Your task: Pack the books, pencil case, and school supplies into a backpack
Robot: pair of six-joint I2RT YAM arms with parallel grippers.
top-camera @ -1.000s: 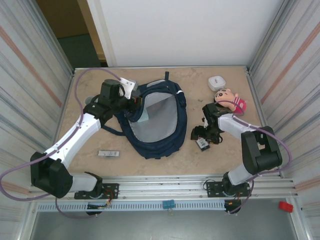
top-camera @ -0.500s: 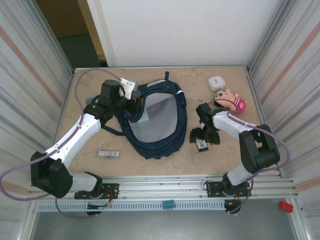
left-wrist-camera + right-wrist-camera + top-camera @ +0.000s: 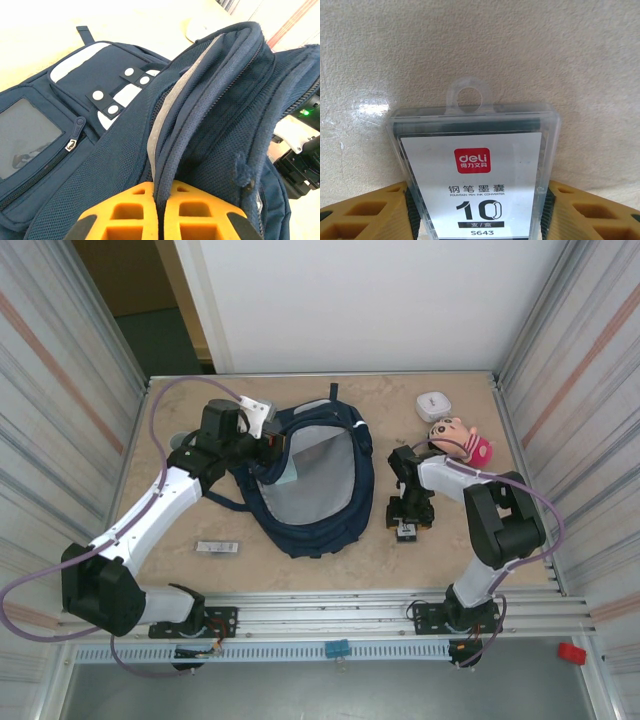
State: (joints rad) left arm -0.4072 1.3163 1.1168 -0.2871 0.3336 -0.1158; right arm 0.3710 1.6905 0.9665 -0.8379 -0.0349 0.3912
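Two yellow right fingers (image 3: 365, 215) flank the small black box (image 3: 472, 170), one at each side; whether they press it I cannot tell. It lies flat on the tabletop (image 3: 380, 570), just right of the backpack (image 3: 318, 536) and well in from the right edge. I judge it light, stiff and slick in its clear plastic shell, so a squeeze across the narrow sides seems safest. The left fingers (image 3: 125, 205), pressed together on the backpack's rim fabric, lift its mouth. Bare tabletop separates box and opening; the doll (image 3: 462, 440) lies toward the far right corner
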